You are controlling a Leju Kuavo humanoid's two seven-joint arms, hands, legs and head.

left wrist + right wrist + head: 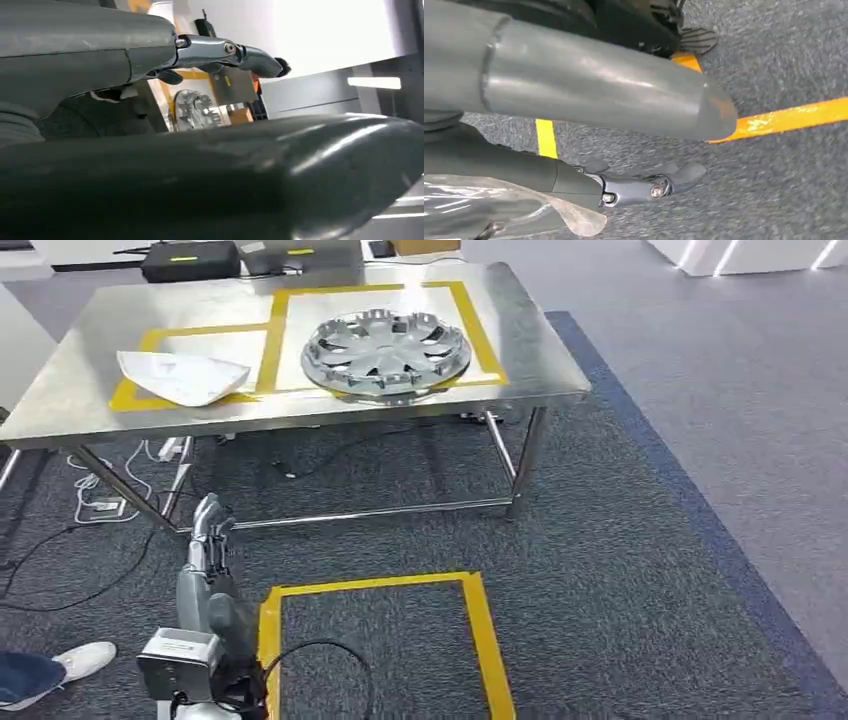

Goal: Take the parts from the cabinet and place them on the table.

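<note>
My left hand (207, 540) hangs low at the lower left of the head view, fingers pointing up the frame toward the tabletop (90, 360) and spread apart with nothing between them; the left wrist view agrees, a finger (235, 52) stretched out straight over open air. My right hand (644, 187) hangs over grey carpet and yellow floor tape (784, 117), and at the lower left of that wrist view a piece of clear, crinkled plastic (499, 207) lies against it. I judge it may be held, but the frame does not let me tell, so I leave the right hand's grip undecided. Two parts already lie on the tabletop, in the upper half of the head view: a silver wheel cover (386, 350) flat inside the larger yellow-taped square, right of centre, and a white angular part (182, 376) in the smaller taped box to its left, its long axis running across the frame. They are well apart. The white part lies almost straight up the frame from my left hand, so that arm is the nearer to both; the cabinet I cannot place. If more parts remain, my next move is probably a turn away from this table. On the floor a yellow-taped square (380, 640) sits just right of my left arm. I can read no brand, label or writing.
</note>
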